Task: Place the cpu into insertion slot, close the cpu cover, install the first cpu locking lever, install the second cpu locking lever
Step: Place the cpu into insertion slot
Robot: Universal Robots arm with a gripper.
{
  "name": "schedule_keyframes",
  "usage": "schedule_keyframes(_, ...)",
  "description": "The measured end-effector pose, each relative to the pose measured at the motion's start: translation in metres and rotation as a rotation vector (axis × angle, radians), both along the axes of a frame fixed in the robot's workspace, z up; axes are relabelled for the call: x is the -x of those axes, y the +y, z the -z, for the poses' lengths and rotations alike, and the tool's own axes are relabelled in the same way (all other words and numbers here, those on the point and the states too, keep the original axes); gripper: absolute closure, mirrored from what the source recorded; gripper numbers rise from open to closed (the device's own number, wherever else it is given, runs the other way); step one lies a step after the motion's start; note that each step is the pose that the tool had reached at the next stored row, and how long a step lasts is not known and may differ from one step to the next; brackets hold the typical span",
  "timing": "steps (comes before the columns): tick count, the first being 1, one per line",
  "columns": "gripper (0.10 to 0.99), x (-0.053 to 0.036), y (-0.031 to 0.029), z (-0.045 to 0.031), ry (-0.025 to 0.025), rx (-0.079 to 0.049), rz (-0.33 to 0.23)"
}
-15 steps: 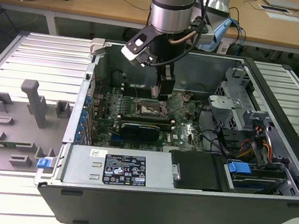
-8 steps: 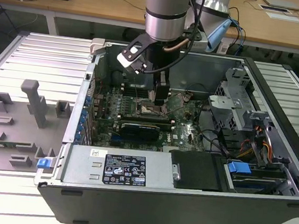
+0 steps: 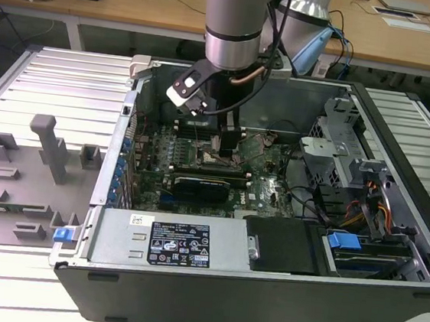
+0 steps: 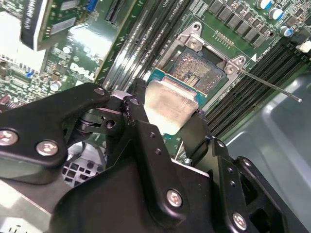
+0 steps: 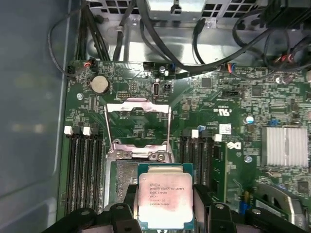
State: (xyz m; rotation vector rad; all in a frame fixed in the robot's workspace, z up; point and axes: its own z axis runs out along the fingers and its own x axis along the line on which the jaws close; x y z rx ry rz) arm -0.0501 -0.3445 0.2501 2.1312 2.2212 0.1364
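Observation:
My gripper [image 5: 165,208] is shut on the cpu [image 5: 164,200], a flat square chip with a dull silver top, one black finger on each side. The chip hangs level just above the green board, partly over the insertion slot [image 5: 122,178]. In the second wrist view the cpu [image 4: 167,108] overlaps one edge of the dark, silver-rimmed insertion slot [image 4: 198,73]. The cpu cover [image 5: 137,103] stands flipped open beyond the slot. A thin metal lever [image 4: 272,87] sticks out beside the socket. In the exterior view my gripper [image 3: 221,148] reaches down into the open computer case.
Long black memory slots [image 5: 82,170] flank the socket on both sides. A white finned heatsink [image 5: 286,145] and black cables [image 5: 160,53] lie nearby. The case wall [image 3: 190,247] surrounds the board. A grey fixture tray [image 3: 13,178] lies at the exterior view's left.

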Motion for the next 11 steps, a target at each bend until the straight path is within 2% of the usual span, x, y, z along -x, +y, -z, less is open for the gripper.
schedule_keyframes(4, 0.545, 0.0009, 0.0084, 0.0056, 0.0000, 0.000, 0.000)
schedule_keyframes(6, 0.545, 0.0024, 0.0146, 0.0120, -0.0001, 0.000, 0.000)
schedule_keyframes(11, 0.545, 0.0040, 0.0183, 0.0213, -0.0001, 0.001, 0.000)
